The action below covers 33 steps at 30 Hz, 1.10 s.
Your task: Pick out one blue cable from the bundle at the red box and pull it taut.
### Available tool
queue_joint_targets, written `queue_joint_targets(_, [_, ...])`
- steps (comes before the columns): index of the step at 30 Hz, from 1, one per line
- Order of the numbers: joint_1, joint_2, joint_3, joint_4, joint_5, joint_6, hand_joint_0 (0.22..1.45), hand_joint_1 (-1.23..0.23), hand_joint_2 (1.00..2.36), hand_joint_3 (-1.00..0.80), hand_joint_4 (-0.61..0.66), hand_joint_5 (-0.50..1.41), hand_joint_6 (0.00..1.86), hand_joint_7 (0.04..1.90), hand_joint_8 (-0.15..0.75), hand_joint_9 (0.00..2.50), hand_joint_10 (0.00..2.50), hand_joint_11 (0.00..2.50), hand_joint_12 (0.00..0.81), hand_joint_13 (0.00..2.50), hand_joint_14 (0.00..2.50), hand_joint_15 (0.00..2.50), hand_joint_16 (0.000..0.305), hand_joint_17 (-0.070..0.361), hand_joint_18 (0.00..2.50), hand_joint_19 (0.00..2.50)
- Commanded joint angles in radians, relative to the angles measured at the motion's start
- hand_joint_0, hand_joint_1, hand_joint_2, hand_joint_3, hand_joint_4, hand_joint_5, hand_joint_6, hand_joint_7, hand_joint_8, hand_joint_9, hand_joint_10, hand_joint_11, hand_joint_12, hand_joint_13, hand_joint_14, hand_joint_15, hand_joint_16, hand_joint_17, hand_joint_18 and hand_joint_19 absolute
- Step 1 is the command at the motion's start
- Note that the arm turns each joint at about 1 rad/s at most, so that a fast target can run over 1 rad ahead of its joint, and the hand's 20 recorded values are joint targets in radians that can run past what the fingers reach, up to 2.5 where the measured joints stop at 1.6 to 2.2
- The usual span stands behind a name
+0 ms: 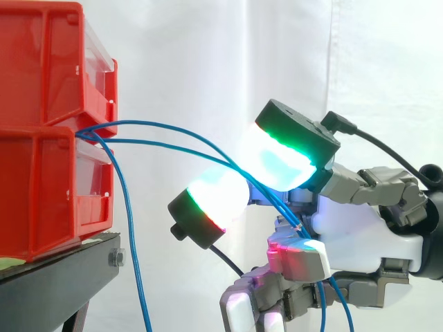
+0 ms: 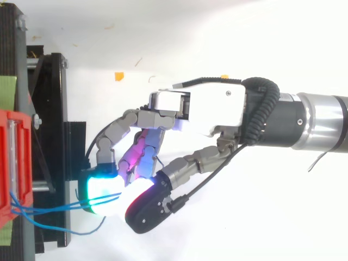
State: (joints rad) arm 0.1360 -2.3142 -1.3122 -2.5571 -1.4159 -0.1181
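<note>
Two blue cables (image 1: 152,124) pass between the hand's (image 1: 360,228) curled fingers (image 1: 277,155).

Side cam: bin height, level, close in. Red bins (image 1: 41,104) at left edge, arm (image 2: 315,122) enters from right. Top cam: overhead, straight down, slightly wider. Shared: bin fronts, blue cables (image 1: 173,128), hand (image 1: 360,228).

Beside red bins (image 1: 41,187), blue cables (image 1: 145,141) cross open space.

A black stand (image 1: 76,268) occupies eight o'clock in the side view. The lower red bin (image 1: 41,190) rests directly on its top.
</note>
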Motion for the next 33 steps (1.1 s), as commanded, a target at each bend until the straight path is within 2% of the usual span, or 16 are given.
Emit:
queue_joint_targets(1, [-0.001, 0.001, 0.001, 0.0, 0.0, 0.0, 0.58, -0.58, 1.0, -0.5, -0.12, -0.08, 0.85, 0.86, 0.269, 1.37, 0.03, 0.77, 0.328, 0.99, 0.02, 0.42, 0.046, 0.104, 0.87, 0.69])
queue_joint_targets(7, [-0.001, -0.001, 0.001, -0.002, 0.0, 0.0, 0.58, -0.65, 1.01, -0.32, -0.15, -0.07, 0.83, 0.88, 0.273, 1.37, 0.03, 0.76, 0.331, 0.98, 0.02, 0.43, 0.047, 0.105, 0.85, 0.71])
queue_joint_targets(12, [0.001, -0.001, 0.001, -0.002, 0.0, 0.0, 0.58, -0.66, 1.02, -0.23, -0.14, -0.06, 0.82, 0.89, 0.288, 1.38, 0.03, 0.74, 0.353, 0.99, 0.02, 0.41, 0.051, 0.115, 0.87, 0.7])
queue_joint_targets(17, [0.001, -0.001, 0.001, -0.002, 0.0, 0.0, 0.58, -0.71, 1.01, -0.15, -0.09, -0.07, 0.86, 0.95, 0.298, 1.46, 0.03, 0.95, 0.39, 1.01, 0.01, 0.4, 0.058, 0.131, 0.93, 0.65])
queue_joint_targets(23, [-0.001, 0.001, -0.001, -0.002, 0.0, 0.0, 0.6, -0.81, 1.01, -0.09, -0.06, -0.09, 0.92, 0.88, 0.313, 1.32, 0.03, 0.91, 0.393, 0.95, 0.01, 0.4, 0.06, 0.134, 0.91, 0.64])
queue_joint_targets(26, [-0.001, -0.001, -0.001, -0.002, 0.0, 0.0, 0.61, -0.83, 1.01, -0.11, -0.06, -0.09, 0.93, 0.86, 0.303, 1.29, 0.03, 0.9, 0.379, 0.93, 0.02, 0.41, 0.057, 0.128, 0.88, 0.65])
queue_joint_targets(29, [0.001, -0.001, 0.001, -0.002, 0.0, 0.0, 0.65, -0.85, 1.02, -0.2, -0.09, -0.1, 0.94, 0.89, 0.264, 1.24, 0.03, 0.93, 0.34, 0.87, 0.02, 0.42, 0.048, 0.109, 0.8, 0.69])
queue_joint_targets(33, [-0.001, -0.001, -0.001, -0.002, 0.0, 0.0, 0.71, -0.89, 1.01, -0.33, -0.12, -0.09, 0.94, 0.95, 0.261, 1.24, 0.03, 0.94, 0.325, 0.86, 0.02, 0.42, 0.046, 0.103, 0.79, 0.68])
